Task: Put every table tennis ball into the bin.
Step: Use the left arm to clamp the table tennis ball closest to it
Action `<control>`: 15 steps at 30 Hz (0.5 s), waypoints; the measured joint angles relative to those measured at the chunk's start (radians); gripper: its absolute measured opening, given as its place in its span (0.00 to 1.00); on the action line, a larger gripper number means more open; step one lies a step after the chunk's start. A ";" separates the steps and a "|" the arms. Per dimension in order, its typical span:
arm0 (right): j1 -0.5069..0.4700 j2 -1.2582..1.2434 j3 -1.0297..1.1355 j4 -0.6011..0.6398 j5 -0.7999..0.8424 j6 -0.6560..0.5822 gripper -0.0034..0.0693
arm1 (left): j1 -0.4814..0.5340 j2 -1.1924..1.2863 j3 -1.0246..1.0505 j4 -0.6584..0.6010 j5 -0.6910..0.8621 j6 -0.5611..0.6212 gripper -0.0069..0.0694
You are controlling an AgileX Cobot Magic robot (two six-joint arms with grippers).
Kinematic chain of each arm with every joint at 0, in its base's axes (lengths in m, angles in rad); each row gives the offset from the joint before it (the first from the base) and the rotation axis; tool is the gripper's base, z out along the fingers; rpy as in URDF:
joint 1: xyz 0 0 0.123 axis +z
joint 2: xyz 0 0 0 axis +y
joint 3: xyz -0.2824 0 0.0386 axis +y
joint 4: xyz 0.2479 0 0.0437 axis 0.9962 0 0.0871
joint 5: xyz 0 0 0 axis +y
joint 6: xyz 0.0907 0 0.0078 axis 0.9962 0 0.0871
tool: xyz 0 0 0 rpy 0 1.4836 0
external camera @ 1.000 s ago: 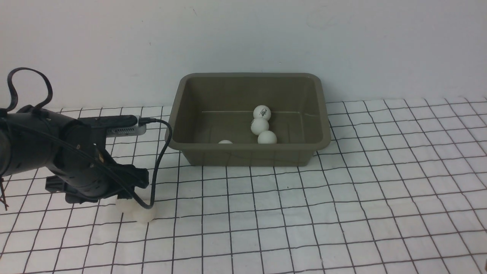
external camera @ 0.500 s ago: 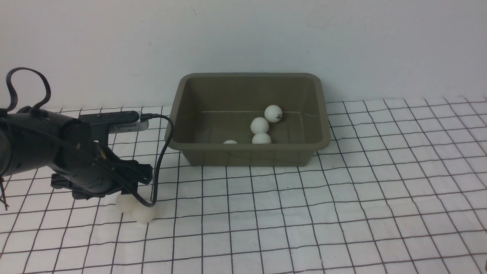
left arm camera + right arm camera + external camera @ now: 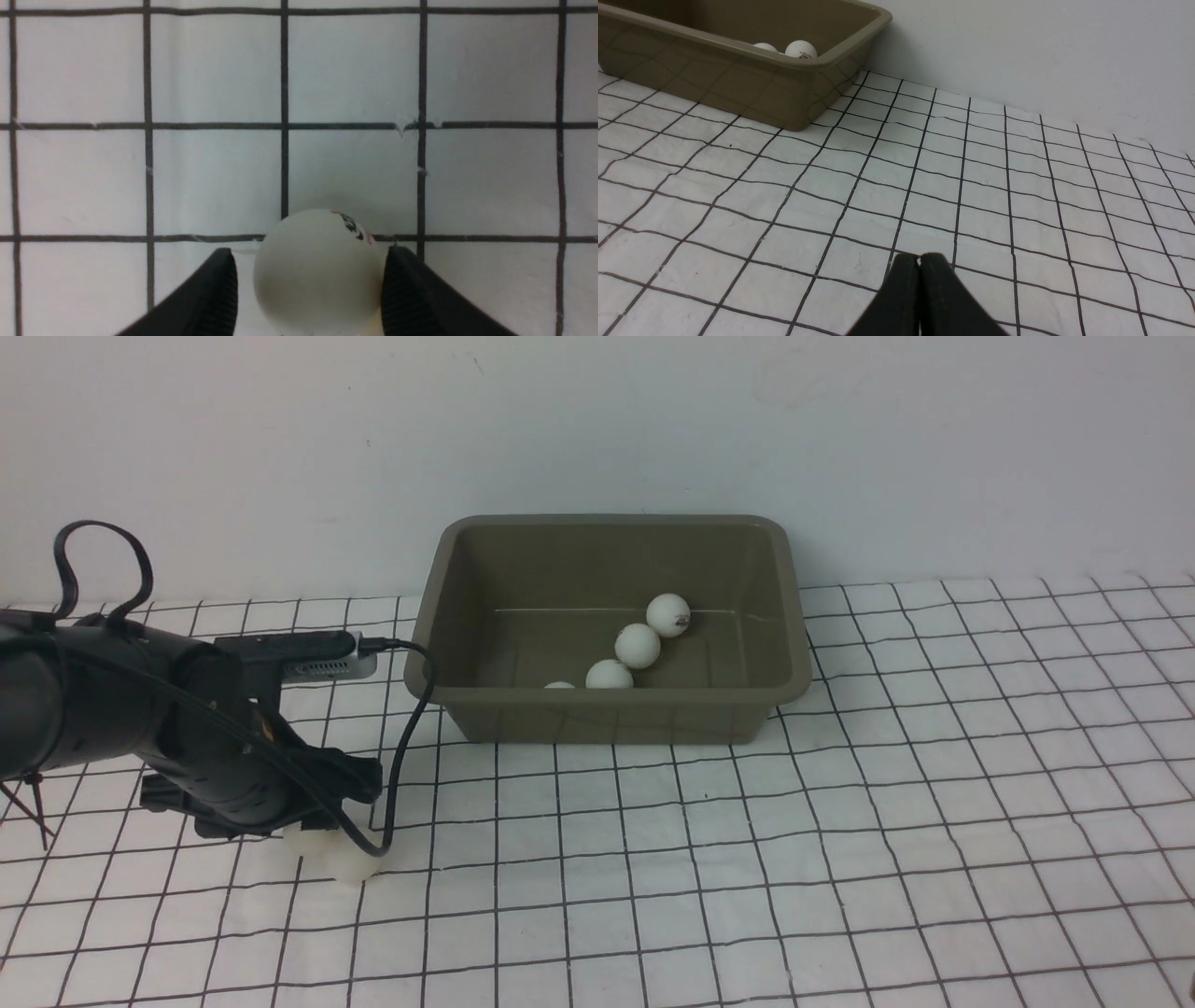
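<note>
My left hand (image 3: pixel 309 252) has sunk a little lower over the white, black-gridded tabletop (image 3: pixel 840 821), and its jaws have been narrowing. They now straddle a small matte white plastic table tennis ball (image 3: pixel 317 275) with a dark logo. Both pads seem to be against it, so it's gripped now. A second white ball (image 3: pixel 353 864) lies just beside it (the black cable (image 3: pixel 403 747) crosses there, so I can't tell if they touch). Inside the rectangular olive-brown plastic bin (image 3: pixel 607 721) the four white balls (image 3: pixel 638 645) have rolled and now sit in a loose diagonal line toward the front wall. My right hand (image 3: pixel 919 261) is pinched together, well apart from all this. I judge four done and two left, and the next job is to lift the ball over into the bin.
</note>
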 joint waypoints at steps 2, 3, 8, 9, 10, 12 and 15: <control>0.000 0.000 0.000 0.000 0.000 0.000 0.02 | 0.000 0.009 0.000 -0.011 -0.003 0.016 0.58; 0.000 0.000 0.000 0.000 0.000 0.000 0.02 | 0.000 0.015 0.000 -0.018 -0.004 0.024 0.59; 0.000 0.000 0.000 0.000 0.000 0.000 0.02 | 0.000 0.045 0.000 -0.040 -0.030 0.053 0.62; 0.000 0.000 0.000 0.000 0.000 0.000 0.02 | 0.000 0.048 0.000 -0.044 -0.033 0.054 0.62; 0.000 0.000 0.000 0.000 0.000 0.000 0.02 | 0.000 0.049 -0.001 -0.048 -0.035 0.056 0.62; 0.000 0.000 0.000 0.000 0.000 0.000 0.02 | 0.000 0.053 -0.002 -0.054 -0.038 0.059 0.63; 0.000 0.000 0.000 0.000 0.000 0.000 0.02 | 0.000 0.064 -0.009 -0.057 -0.038 0.061 0.63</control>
